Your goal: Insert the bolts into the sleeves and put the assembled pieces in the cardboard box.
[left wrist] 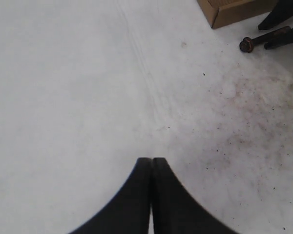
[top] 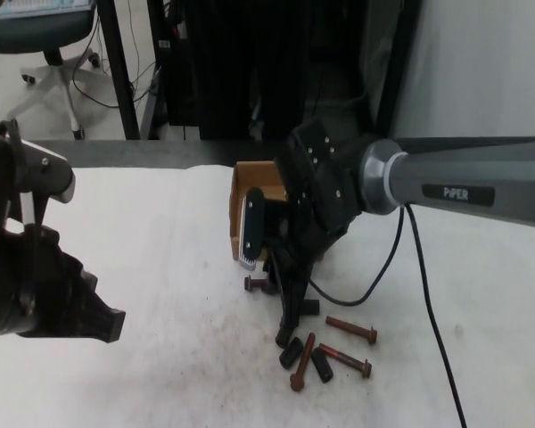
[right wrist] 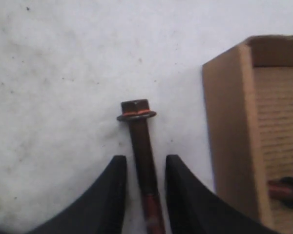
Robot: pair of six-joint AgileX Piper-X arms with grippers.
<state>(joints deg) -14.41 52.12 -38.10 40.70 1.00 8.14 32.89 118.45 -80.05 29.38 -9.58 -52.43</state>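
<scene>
- At far left, over the white worktop (top: 160, 250): left end effector (left wrist: 151, 163), fingers pressed together, empty.
- Centre: rusty brown flanged steel bolt (right wrist: 139, 136), lying flat just beside the brown cardboard box (right wrist: 229, 131); right end effector (right wrist: 145, 163) parted, fingers astride the shank, not clamped.
- Handling, judged: rigid, dense, rust-rough; round shank may roll. Grip mid-shank, below the flange.
- Right of centre: loose rusty bolts (top: 351, 330), short black sleeves (top: 321, 364).

The right gripper (right wrist: 145, 158) has its fingers parted astride a rusty bolt (right wrist: 138, 129) lying on the white desk (right wrist: 58, 68), its head toward the gripper's twelve o'clock. At three o'clock sits the cardboard box (right wrist: 228, 131), with another bolt (right wrist: 282, 189) inside.
</scene>
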